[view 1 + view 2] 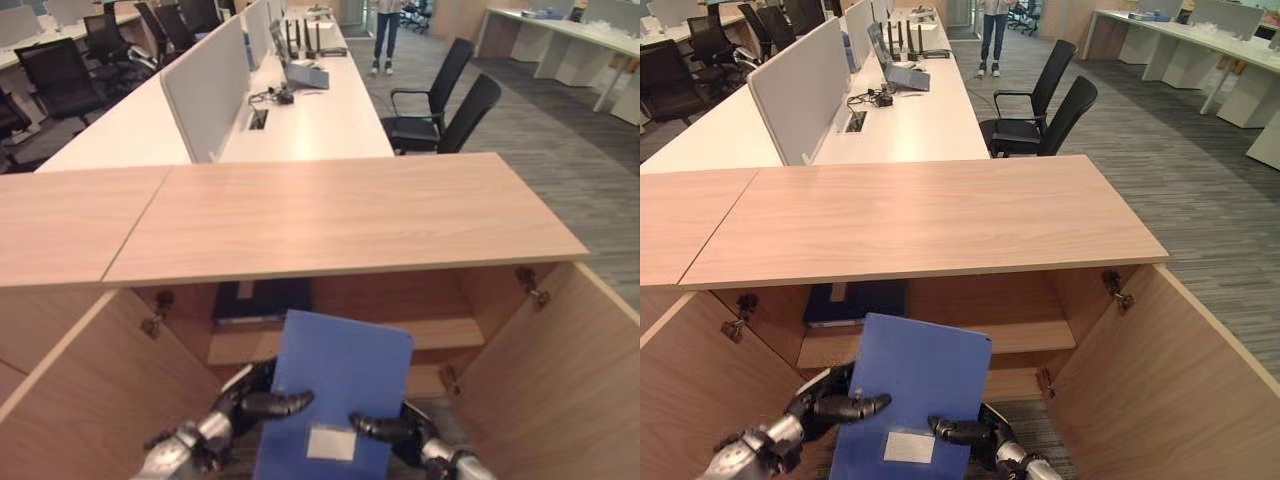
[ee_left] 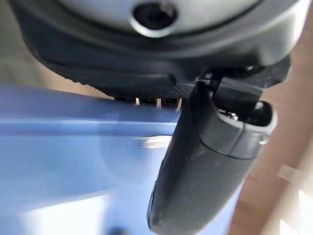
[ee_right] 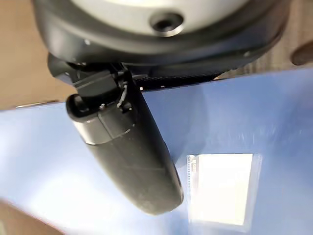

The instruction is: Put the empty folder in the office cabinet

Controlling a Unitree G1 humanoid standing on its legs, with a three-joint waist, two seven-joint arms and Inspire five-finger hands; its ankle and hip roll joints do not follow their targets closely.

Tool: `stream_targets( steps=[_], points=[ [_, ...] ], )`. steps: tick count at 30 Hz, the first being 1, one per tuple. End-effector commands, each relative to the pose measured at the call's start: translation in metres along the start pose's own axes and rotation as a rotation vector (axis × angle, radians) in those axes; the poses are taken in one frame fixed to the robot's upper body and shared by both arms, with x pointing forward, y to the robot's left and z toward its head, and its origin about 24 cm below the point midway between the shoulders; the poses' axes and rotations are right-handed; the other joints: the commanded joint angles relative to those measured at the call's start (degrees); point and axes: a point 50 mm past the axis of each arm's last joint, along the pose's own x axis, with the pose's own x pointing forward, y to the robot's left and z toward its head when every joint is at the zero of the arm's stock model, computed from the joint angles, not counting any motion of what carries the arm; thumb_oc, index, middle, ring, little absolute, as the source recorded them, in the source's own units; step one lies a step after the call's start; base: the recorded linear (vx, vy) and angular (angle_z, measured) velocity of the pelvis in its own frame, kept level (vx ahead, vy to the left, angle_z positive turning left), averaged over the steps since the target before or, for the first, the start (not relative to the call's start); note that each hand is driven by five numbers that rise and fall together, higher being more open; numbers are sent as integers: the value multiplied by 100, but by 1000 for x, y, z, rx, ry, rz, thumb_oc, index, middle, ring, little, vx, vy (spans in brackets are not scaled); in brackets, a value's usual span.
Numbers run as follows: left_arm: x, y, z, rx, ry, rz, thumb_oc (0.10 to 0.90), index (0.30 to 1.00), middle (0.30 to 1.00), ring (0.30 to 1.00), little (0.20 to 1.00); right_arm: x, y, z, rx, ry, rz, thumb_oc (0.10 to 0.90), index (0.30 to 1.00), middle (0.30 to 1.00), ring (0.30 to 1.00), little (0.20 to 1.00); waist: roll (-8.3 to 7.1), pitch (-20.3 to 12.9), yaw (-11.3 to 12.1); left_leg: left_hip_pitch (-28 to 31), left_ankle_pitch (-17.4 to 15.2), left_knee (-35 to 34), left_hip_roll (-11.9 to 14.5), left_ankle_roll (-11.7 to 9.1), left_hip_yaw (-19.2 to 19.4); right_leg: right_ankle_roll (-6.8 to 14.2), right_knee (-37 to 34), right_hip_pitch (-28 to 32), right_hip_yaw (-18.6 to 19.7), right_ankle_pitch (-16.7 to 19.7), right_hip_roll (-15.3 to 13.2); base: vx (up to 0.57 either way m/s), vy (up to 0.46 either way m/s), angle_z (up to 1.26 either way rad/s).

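Left eye view: dark binder [image 1: 262,300] behind folder [image 1: 340,385].

Long white desk row [image 1: 320,120] runs off into the distance with grey divider panels [image 1: 205,85], two black office chairs [image 1: 445,105] on its right, and a person standing [image 1: 385,35] way back.

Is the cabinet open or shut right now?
Open. Both doors of the cabinet are swung out, showing the shelf inside. The left hand is letting go and the right hand holds the blue folder in front of the opening.
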Motion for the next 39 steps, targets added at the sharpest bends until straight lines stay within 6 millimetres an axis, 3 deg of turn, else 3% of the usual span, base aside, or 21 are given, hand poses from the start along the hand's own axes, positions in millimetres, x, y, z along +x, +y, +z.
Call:
stream_targets(
  steps=[1,2,3,4,5,6,7,10,14,16,18,21,23,24,26,27,28,29,32,37,39],
  points=[
    [4,10,-19,-2,59,84,800,900,900,900,900,18,2,62,226,-318,-30,400,300,300,300,300,-44,-268,19,-116,-129,-38,-23,-256,-89,484,-83,-165,-163,313,-480,7,132,6],
    [3,13,-35,-43,103,129,800,900,900,900,900,19,-1,65,265,-339,-56,400,300,300,300,300,-37,-260,24,-129,-150,-38,-61,-228,-111,504,-49,-188,-164,318,-520,7,133,10],
    [4,13,-34,-43,101,128,800,900,900,900,900,20,-1,66,264,-340,-56,400,300,300,300,300,-32,-254,24,-133,-152,-38,-64,-224,-112,507,-42,-194,-165,316,-525,3,101,8],
    [2,15,-53,-82,160,182,800,900,900,900,900,22,-5,69,315,-362,-87,400,300,300,300,300,-24,-247,28,-132,-181,-38,-115,-189,-136,528,10,-203,-161,315,-590,21,145,11],
    [-3,16,-92,-193,285,303,800,900,900,900,900,25,-9,78,392,-412,-120,400,300,300,300,300,-23,-241,45,-128,-237,-38,-210,-130,-189,561,139,-221,-181,284,-702,34,184,16],
    [-9,17,-109,-238,347,367,800,900,900,900,900,26,-12,82,422,-435,-139,400,300,300,300,300,-26,-256,63,-116,-263,-38,-249,-110,-216,570,197,-228,-195,274,-749,31,136,17],
    [-8,17,-108,-238,343,367,800,900,900,900,900,26,-12,83,421,-438,-137,400,300,300,300,300,-21,-240,57,-118,-265,-38,-253,-106,-219,574,210,-233,-197,268,-757,31,98,12],
    [-37,22,-151,-365,539,642,800,900,900,900,900,34,-5,101,550,-537,-141,400,300,300,300,300,-45,-198,109,-42,-393,-38,-406,8,-304,623,793,-423,-196,220,-1063,43,133,9],
    [-63,25,-168,-329,666,765,800,900,900,900,900,42,8,116,636,-603,-103,400,300,300,300,300,-89,-102,242,14,-489,-38,-454,69,-220,683,1260,-620,-368,250,-1337,38,56,-3],
    [-85,19,-185,-376,749,839,800,900,900,900,900,44,23,137,665,-662,-41,400,300,300,300,300,-105,9,366,-64,-480,-38,-353,23,-67,649,1069,-841,-565,400,-1301,-3,-78,-26],
    [-87,20,-185,-388,746,856,800,900,900,900,900,45,29,146,662,-684,-15,400,300,300,300,300,-100,88,383,-100,-448,-38,-297,-7,-21,626,1001,-998,-574,465,-1216,-31,-80,-49],
    [-89,22,-184,-356,748,860,800,900,900,900,900,38,47,182,632,-801,66,400,300,300,300,300,-200,339,466,-150,-414,-38,-262,-79,-45,688,552,-1249,-491,689,-1069,86,-157,7],
    [-89,22,-184,-355,748,860,800,900,900,900,900,38,47,182,632,-802,65,400,300,300,300,300,-198,351,464,-140,-412,-38,-259,-82,-51,688,501,-1214,-506,715,-1053,50,-102,11],
    [-87,22,-183,-330,745,852,800,900,900,900,900,36,57,205,617,-855,97,400,300,300,300,300,-193,478,570,-325,-311,-24,-135,-185,-41,627,292,-1247,-547,774,-945,64,-202,9],
    [-81,22,-180,-316,729,841,800,900,900,900,900,33,60,217,615,-893,106,400,300,300,300,300,-183,502,593,-455,-268,-17,-82,-226,-57,598,248,-1326,-560,781,-882,35,-193,11],
    [-73,23,-175,-287,699,817,800,900,900,900,900,25,66,242,617,-971,128,400,300,300,300,300,-159,627,631,-680,-180,-2,52,-299,-94,551,233,-1447,-587,753,-815,-12,-134,21],
    [-71,23,-174,-286,697,816,800,900,900,900,900,25,66,243,618,-975,128,400,300,300,300,300,-157,627,636,-704,-176,8,60,-304,-102,544,234,-1463,-594,750,-810,-11,-229,23],
    [-64,25,-168,-260,669,805,800,900,900,900,900,18,72,265,642,-1043,146,400,300,300,300,300,-108,753,673,-901,-131,71,174,-357,-178,494,254,-1588,-603,701,-747,-1,-112,14],
    [-57,25,-163,-228,651,791,800,900,900,900,900,9,74,288,670,-1115,150,400,300,300,300,300,-54,877,723,-1089,-100,161,265,-403,-226,453,310,-1707,-657,631,-698,9,-123,19],
    [-44,29,-151,-134,630,756,800,900,900,900,900,-25,91,355,697,-1292,176,400,300,300,300,300,126,1305,905,-1690,-25,489,438,-509,-363,331,570,-2115,-746,433,-684,-39,-99,8],
    [-42,30,-148,-121,622,753,800,900,900,900,900,-33,94,366,694,-1317,177,400,300,300,300,300,152,1368,938,-1812,-18,547,456,-521,-391,317,616,-2197,-763,406,-688,-54,-53,15]
  ],
)
